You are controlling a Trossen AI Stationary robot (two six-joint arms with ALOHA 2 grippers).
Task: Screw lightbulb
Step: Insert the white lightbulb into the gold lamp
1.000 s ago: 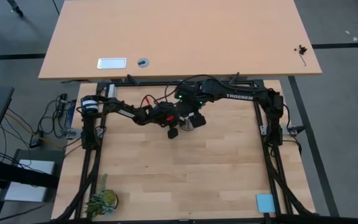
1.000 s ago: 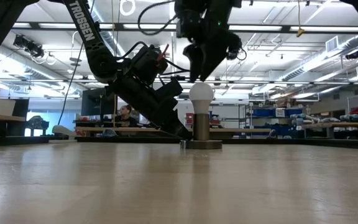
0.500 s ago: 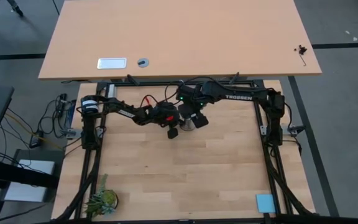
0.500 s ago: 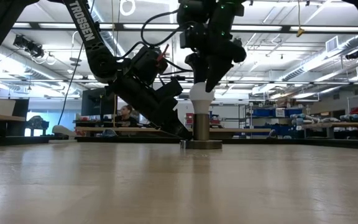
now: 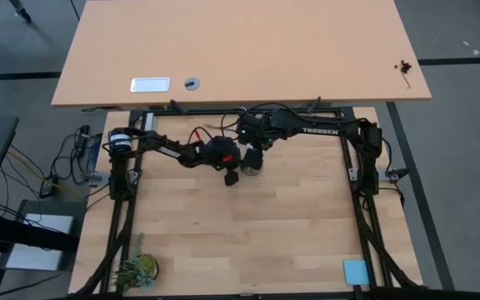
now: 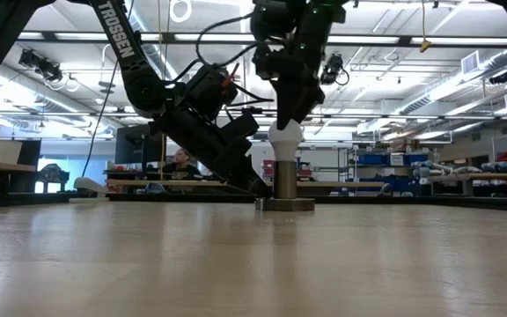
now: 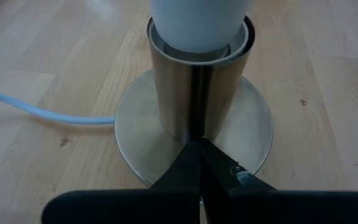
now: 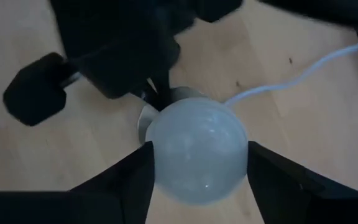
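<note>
The white lightbulb (image 6: 286, 135) stands upright with its narrow end in the grey metal socket (image 6: 285, 180), whose round base (image 7: 253, 124) rests on the table's far middle. My right gripper (image 8: 197, 186) comes down from above and is part open around the bulb (image 8: 197, 149). My left gripper (image 7: 201, 163) is shut, with its tip low on the socket's base. A white cord (image 7: 42, 112) runs from the socket across the table. My left gripper presses its shut fingertips (image 7: 199, 155) down on the round base plate (image 7: 166, 163), right at the foot of the socket's cylinder. It slants down from the table's left side. My right gripper has the bulb's round upper part (image 8: 166, 155) between its two fingers, one on each side. The fingers (image 8: 132, 180) point down from above. The bulb stands upright in the socket.
A small potted plant (image 5: 136, 268) stands at the near left corner and a blue pad (image 5: 355, 271) at the near right. A second wooden table (image 5: 240, 50) lies beyond the far edge. A person (image 6: 179, 162) sits in the room behind.
My right gripper has come down from just above the bulb, so that its fingers now stand around the bulb's top. It has since turned about its upright axis. The bulb and socket stay upright in place.
</note>
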